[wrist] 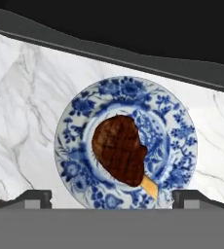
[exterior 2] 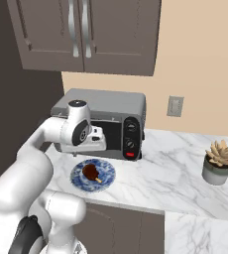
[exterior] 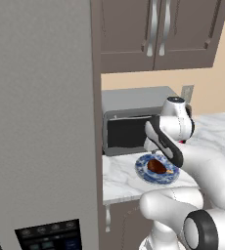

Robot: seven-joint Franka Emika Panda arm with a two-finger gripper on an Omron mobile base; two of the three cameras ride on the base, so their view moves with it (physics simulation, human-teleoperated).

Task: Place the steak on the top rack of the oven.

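Observation:
The steak (wrist: 120,151), a dark reddish-brown slab with a pale bone end, lies on a blue-and-white patterned plate (wrist: 80,112) on the marble counter. It also shows from the base cameras as the steak (exterior: 157,166) (exterior 2: 90,171) on the plate (exterior: 143,172) (exterior 2: 108,173). My gripper (wrist: 112,198) hangs open above the plate, pointing down, with its fingertips (wrist: 33,197) spread wide on either side and nothing between them. The hand (exterior 2: 96,139) sits just over the plate's near part. A black control strip (exterior: 48,233) of the wall oven shows low in the tall grey column; its cavity and top rack are out of view.
A silver toaster oven (exterior 2: 111,106) (exterior: 129,117) stands right behind the plate. A potted succulent (exterior 2: 219,161) sits on the counter to the right. Dark upper cabinets (exterior: 153,29) hang above. The tall grey column (exterior: 41,122) bounds the counter on the left.

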